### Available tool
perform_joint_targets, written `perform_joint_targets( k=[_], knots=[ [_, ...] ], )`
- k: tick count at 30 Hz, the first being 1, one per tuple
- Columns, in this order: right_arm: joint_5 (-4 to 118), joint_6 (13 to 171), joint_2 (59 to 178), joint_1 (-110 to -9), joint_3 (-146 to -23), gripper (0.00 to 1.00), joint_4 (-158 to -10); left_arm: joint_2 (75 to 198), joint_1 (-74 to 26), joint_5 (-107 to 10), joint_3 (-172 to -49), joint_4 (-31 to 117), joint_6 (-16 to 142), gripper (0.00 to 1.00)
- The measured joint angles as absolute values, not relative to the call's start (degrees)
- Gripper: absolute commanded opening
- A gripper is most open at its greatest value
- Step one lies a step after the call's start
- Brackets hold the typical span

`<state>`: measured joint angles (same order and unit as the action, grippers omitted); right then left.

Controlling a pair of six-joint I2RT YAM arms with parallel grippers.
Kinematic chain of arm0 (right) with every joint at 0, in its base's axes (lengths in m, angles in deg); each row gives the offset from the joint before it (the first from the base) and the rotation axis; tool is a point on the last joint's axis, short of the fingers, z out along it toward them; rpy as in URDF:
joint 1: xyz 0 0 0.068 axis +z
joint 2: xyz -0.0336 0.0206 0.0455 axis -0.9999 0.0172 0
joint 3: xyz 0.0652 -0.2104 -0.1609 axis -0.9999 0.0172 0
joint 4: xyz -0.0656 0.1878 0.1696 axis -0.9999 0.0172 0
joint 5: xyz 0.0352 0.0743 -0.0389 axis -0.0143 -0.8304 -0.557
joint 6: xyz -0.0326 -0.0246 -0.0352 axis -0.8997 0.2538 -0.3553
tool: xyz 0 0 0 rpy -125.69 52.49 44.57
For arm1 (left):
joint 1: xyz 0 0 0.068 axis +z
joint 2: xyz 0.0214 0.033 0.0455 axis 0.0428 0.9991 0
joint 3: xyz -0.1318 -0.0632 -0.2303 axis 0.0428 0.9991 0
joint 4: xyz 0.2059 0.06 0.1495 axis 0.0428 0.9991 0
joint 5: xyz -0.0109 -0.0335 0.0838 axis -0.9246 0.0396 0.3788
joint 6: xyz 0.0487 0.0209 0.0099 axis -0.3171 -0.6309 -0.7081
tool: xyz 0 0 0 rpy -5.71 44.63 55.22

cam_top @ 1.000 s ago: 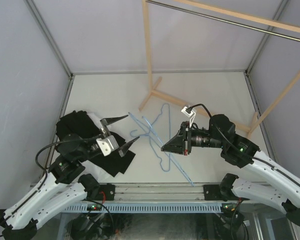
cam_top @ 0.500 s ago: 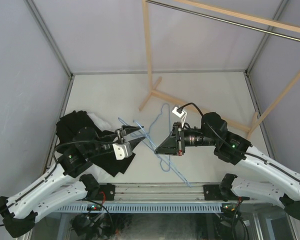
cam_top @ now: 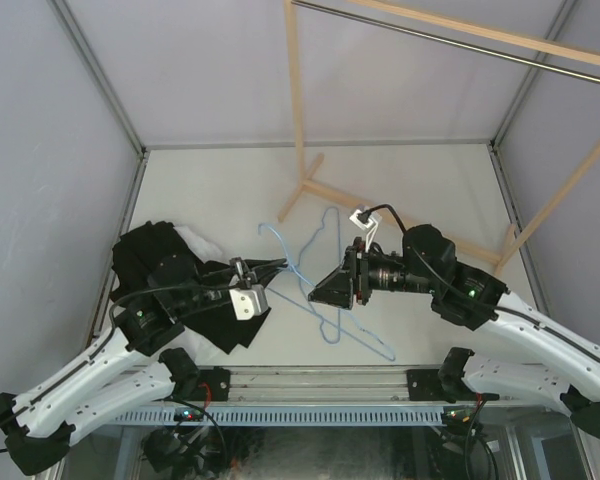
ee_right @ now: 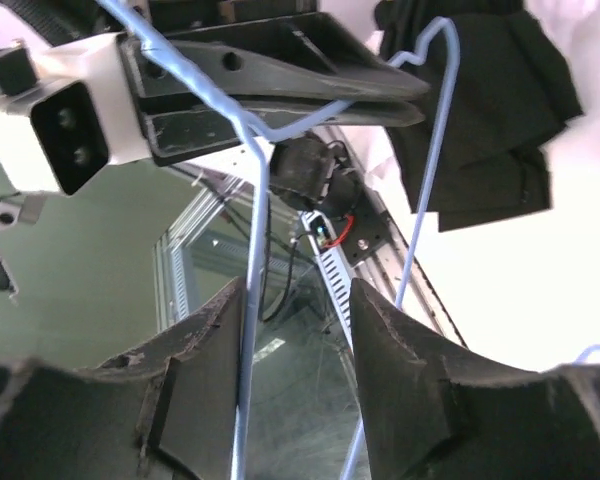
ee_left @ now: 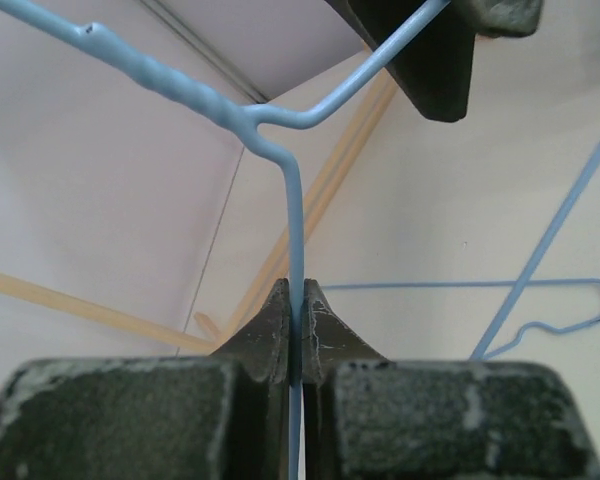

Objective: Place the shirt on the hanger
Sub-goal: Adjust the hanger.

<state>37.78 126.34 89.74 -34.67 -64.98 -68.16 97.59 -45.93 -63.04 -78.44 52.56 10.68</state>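
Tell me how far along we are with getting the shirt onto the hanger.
Done: the left gripper is shut on the blue wire hanger. In hand: the right gripper has its jaws apart around the same wire. Left: the white shirt lies bunched by the black garment, not on the hanger.

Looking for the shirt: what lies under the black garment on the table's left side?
A patch of the white shirt shows from under the black garment at its far right edge. More of it shows at the garment's near edge, beside the left arm.
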Motion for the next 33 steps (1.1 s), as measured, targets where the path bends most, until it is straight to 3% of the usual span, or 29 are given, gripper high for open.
perform_joint_targets(
  k=[4, 15, 27, 30, 32, 33],
  knots=[
    [45.8, 122.9, 87.6, -33.4, -65.0, 0.49, -64.1, 97.1, -45.9, -62.1, -78.4, 52.7, 10.6, 0.01],
    [63.6, 111.6, 80.5, -24.9, -65.1, 0.2, -56.0, 98.1, -45.9, -59.5, -78.4, 55.3, 10.1, 0.0],
    [66.1, 105.9, 82.5, -23.3, -65.0, 0.17, -53.9, 99.1, -45.9, -59.0, -78.4, 57.2, 10.1, 0.0],
    [66.1, 105.5, 83.7, -23.3, -65.0, 0.08, -53.4, 99.1, -45.9, -58.7, -78.4, 57.4, 10.2, 0.0],
    [65.9, 105.3, 83.8, -23.2, -64.9, 0.0, -53.4, 99.1, -45.9, -58.4, -78.4, 57.6, 10.2, 0.06],
    [65.8, 105.2, 83.7, -23.2, -64.9, 0.0, -53.5, 99.1, -45.9, -58.4, -78.4, 57.7, 10.2, 0.17]
  ],
)
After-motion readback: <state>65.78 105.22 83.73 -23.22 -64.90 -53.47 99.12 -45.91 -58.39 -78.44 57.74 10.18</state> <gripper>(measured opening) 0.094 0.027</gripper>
